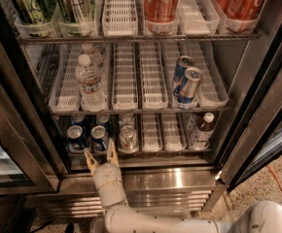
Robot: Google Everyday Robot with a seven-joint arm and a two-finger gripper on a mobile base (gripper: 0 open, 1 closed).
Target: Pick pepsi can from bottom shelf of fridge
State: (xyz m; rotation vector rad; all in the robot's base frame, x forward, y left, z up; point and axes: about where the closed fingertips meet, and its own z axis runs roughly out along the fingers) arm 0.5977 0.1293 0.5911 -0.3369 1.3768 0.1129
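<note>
The fridge [257, 106] stands open with several wire racks. On the bottom shelf [153, 130], two short dark blue pepsi cans stand side by side at the front left, one [77, 138] further left and one [100, 138] beside it, with more blue cans behind them. My gripper [100, 155] is open, its yellowish fingers [89, 159] spread just below and in front of the right-hand pepsi can, not around it. The white arm [109, 186] rises from the bottom of the view.
A silver can [127, 137] stands right of the pepsi cans. A dark bottle [202, 130] is at the shelf's right. The middle rack holds water bottles [90, 79] and slim blue-and-silver cans [187, 84]. The top rack holds green cans [29, 4] and red cola cans [161, 1]. A steel sill [170, 178] runs below.
</note>
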